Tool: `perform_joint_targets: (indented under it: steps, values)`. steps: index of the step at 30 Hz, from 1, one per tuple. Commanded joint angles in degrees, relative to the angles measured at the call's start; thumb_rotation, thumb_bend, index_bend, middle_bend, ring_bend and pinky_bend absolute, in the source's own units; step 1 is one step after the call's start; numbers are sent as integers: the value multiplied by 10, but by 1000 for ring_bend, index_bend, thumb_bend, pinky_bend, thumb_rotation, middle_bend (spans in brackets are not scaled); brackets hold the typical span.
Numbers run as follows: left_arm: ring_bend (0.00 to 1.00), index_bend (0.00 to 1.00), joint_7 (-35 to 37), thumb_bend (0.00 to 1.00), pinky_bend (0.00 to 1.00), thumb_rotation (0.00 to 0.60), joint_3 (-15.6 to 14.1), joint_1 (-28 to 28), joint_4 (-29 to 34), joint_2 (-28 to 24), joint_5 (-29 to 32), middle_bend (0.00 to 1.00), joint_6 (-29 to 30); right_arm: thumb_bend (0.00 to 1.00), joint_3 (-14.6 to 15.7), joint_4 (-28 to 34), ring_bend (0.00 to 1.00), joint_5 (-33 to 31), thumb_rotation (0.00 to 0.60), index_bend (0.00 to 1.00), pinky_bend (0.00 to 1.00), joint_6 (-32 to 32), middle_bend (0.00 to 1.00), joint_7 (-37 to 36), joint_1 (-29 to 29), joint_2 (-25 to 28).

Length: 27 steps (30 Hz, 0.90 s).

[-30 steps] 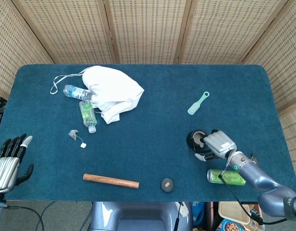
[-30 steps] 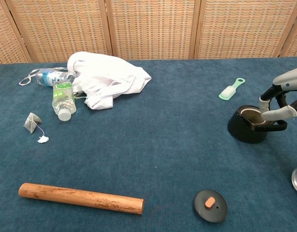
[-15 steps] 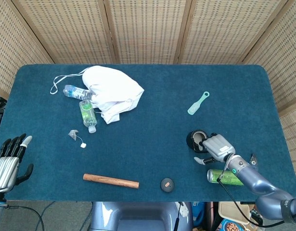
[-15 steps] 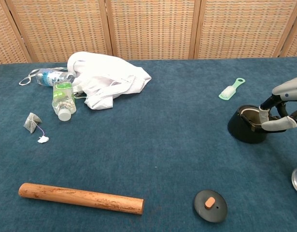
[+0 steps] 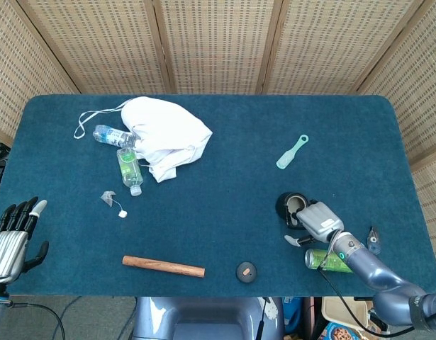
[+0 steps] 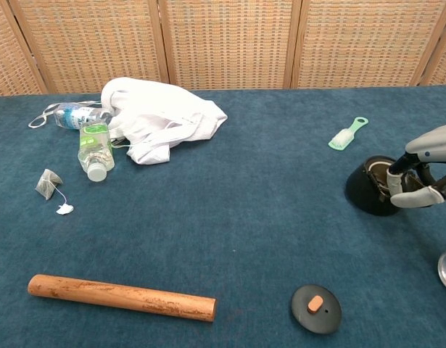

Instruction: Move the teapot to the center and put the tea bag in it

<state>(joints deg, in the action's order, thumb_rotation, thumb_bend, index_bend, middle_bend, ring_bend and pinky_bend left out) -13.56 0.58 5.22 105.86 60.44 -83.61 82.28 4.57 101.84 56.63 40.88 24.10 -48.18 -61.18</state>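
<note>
Black teapot (image 6: pixel 370 193) is sitting lidless at the right side of the blue table (image 5: pixel 225 177), tipped so its open mouth is facing the right hand (image 6: pixel 418 174). That hand is reaching in from the right edge and is gripping the pot at its rim, with fingers (image 6: pixel 410 197) curling against the opening; in the head view the right hand (image 5: pixel 317 221) is lying just to the right of the teapot (image 5: pixel 291 205). Its round black lid (image 6: pixel 316 308) with an orange knob is lying apart, near the front edge. A green can (image 5: pixel 331 261) is lying beside the right forearm. The tea bag (image 6: pixel 46 183) is resting far over on the left, its string and white tag trailing toward the front, just ahead of a small bottle (image 6: pixel 93 151) with a green label. A white cloth (image 6: pixel 159 118) is heaped behind the bottle, with a second clear bottle (image 5: pixel 111 134) half tucked under it. A wooden rod (image 6: pixel 121 297) is lying along the front left. A pale green brush (image 6: pixel 348 133) is lying behind the teapot. The left hand (image 5: pixel 13 237) is hanging off the table's front-left corner, released, fingers apart and holding nothing.
</note>
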Motion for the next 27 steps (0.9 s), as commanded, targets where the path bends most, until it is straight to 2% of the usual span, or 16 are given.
perform_joint_targets:
  steps: [1, 10, 16, 20, 24, 27]
  values:
    - [38, 41, 0, 460, 0, 600, 0, 0, 0, 0, 0, 0, -1, 506, -1, 1, 464, -1, 102, 398, 243, 9, 380, 8, 0, -2]
    - [38, 41, 2, 460, 0, 600, -1, 1, -4, 3, 2, 0, -4, 499, 6, 9, 491, -16, 101, 361, 253, 29, 350, 47, -1, 0]
    - [38, 41, 2, 460, 0, 600, 0, 2, -4, 3, 2, 0, -4, 373, 10, 13, 492, -24, 101, 361, 258, 35, 352, 64, -2, 0]
    - [38, 41, 1, 460, 0, 600, 0, 2, -4, 4, 2, 0, -4, 362, 11, 17, 496, -28, 102, 361, 260, 41, 365, 71, -1, 0]
    - [38, 41, 0, 460, 0, 600, 0, 4, -4, 4, 3, 0, -7, 292, 14, 20, 500, -29, 101, 361, 263, 50, 367, 81, 2, 1]
    - [38, 41, -1, 461, 0, 600, 1, 5, -4, 4, 4, 0, -7, 280, 16, 20, 500, -29, 102, 361, 263, 52, 370, 84, 4, -1]
